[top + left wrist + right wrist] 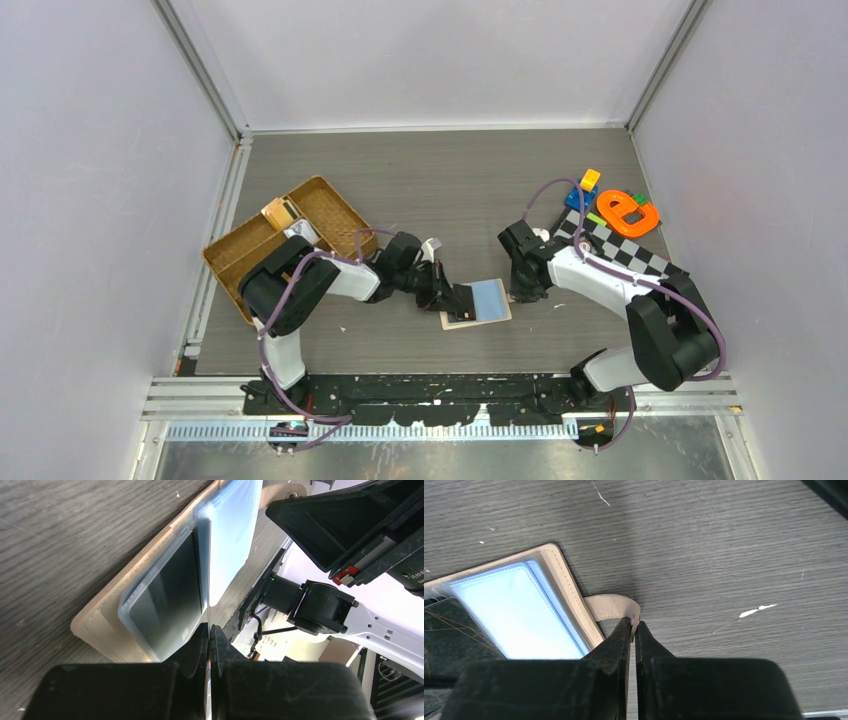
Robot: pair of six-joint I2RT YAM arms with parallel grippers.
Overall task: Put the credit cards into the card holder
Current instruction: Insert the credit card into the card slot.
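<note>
The peach-beige card holder (462,322) lies open on the table between my arms, its pale blue pockets (490,298) facing up. My left gripper (450,297) is shut on a thin credit card (209,580), seen edge-on and standing over the pockets. Its dark face shows in the right wrist view (454,635). A grey-silver card (167,595) sits in a clear pocket on the holder's left half (105,625). My right gripper (633,623) is shut on the holder's snap tab (609,607) at its right edge.
A brown wicker tray (330,205) with small items stands at the left rear. An orange letter toy (628,212), coloured blocks (586,183) and a checkered mat (620,250) lie at the right rear. The two grippers are close together over the holder.
</note>
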